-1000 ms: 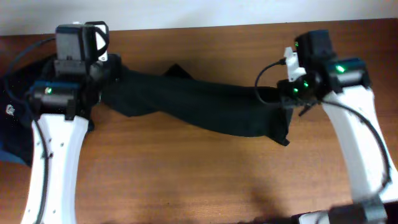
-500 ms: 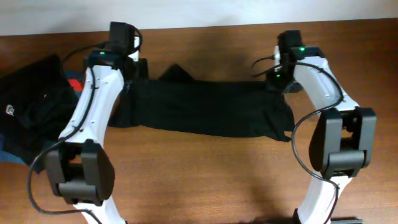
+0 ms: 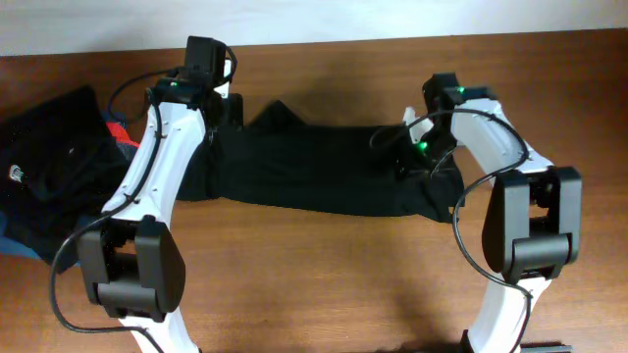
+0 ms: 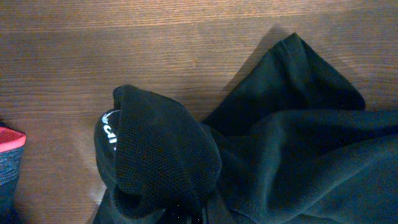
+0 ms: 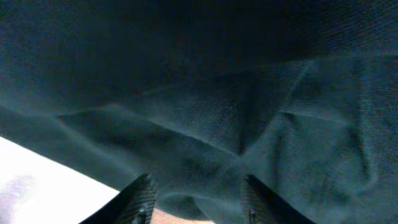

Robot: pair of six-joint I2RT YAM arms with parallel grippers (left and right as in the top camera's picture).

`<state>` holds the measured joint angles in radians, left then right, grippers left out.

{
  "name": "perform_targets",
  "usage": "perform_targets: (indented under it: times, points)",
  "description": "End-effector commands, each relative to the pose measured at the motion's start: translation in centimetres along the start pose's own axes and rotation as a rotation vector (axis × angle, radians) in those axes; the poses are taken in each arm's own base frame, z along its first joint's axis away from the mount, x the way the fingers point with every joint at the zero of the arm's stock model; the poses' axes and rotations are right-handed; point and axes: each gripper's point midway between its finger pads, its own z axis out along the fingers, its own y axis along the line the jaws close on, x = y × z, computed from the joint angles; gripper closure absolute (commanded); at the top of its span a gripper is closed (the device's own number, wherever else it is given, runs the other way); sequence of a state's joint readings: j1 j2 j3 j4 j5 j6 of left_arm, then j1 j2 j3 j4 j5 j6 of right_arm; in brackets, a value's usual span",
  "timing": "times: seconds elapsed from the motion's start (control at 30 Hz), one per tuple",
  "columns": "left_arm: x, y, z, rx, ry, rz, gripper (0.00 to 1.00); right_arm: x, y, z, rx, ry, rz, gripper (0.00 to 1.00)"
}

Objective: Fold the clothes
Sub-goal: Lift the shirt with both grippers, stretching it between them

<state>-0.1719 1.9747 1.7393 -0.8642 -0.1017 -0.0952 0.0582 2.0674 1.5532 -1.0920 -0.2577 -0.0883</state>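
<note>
The right tool [image 5: 198, 202] stands open, its fingers apart just over the shirt [image 3: 324, 172] and gripping nothing. The left tool [image 3: 224, 110] is closed, apparently pinching the bunched collar end. Between the tools the shirt lies as a rumpled band on the worktop [image 3: 324, 284]. It looks doubled over once, with the neat folds not yet made. Outward of the left tool lies a heap [image 3: 49, 186] of crumpled, mostly dark clothes. No container shows.

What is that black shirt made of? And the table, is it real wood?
The black shirt looks like soft, matte knitted cloth: close up it shows tiny mesh holes and it creases. The table looks like smooth brown wood with grain lines; solid wood or a printed layer, I cannot tell.
</note>
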Motion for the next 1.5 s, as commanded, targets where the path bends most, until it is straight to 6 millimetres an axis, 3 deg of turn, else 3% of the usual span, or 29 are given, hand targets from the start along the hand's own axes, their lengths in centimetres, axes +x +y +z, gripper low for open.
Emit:
perform_targets:
  times: [0.0, 0.2, 0.33, 0.43, 0.6, 0.77, 0.87, 1.0, 1.17, 1.2, 1.3, 1.47]
  points:
    - [-0.1, -0.1, -0.1, 0.007, 0.002, -0.007, 1.0, 0.3, 0.2, 0.8, -0.021, -0.033, -0.012, 0.53]
    - [-0.1, -0.1, -0.1, 0.007, 0.002, -0.007, 1.0, -0.3, -0.3, 2.5, -0.016, -0.083, -0.027, 0.55]
    - [-0.1, -0.1, -0.1, 0.007, 0.002, -0.007, 1.0, -0.9, -0.3, 2.4, -0.014, -0.106, -0.034, 0.55]
    - [-0.1, -0.1, -0.1, 0.007, 0.002, -0.007, 1.0, -1.6, -0.3, 2.3, -0.011, -0.136, -0.042, 0.67]
    - [-0.1, -0.1, -0.1, 0.007, 0.002, -0.007, 1.0, -2.2, -0.4, 2.2, -0.009, -0.159, -0.048, 0.7]
    - [-0.1, -0.1, -0.1, 0.007, 0.002, -0.007, 1.0, -2.5, -0.4, 2.2, -0.007, -0.172, -0.051, 0.96]
    - [0.0, -0.1, -0.1, 0.006, 0.005, -0.006, 1.0, -2.8, -0.2, 1.1, -0.003, -0.18, -0.051, 0.96]
    - [-0.3, 0.0, -1.1, 0.007, -0.011, 0.038, 1.0, -4.2, 0.3, -6.0, 0.078, -0.266, -0.064, 0.96]
    - [-1.1, 0.3, -4.5, 0.012, -0.068, 0.032, 1.0, -4.8, 1.1, -15.8, 0.184, -0.42, -0.066, 0.96]
    - [-1.4, 0.4, -5.7, 0.014, -0.095, 0.03, 1.0, -4.5, 1.3, -18.1, 0.208, -0.457, -0.06, 0.96]
    - [-2.5, 0.7, -9.5, 0.02, -0.181, 0.02, 1.0, -3.6, 2.1, -22.1, 0.229, -0.525, -0.067, 0.96]
    - [-3.7, 2.4, -16.2, -0.033, -0.336, -0.003, 1.0, -1.7, 3.4, -27.2, 0.243, -0.619, -0.078, 0.96]
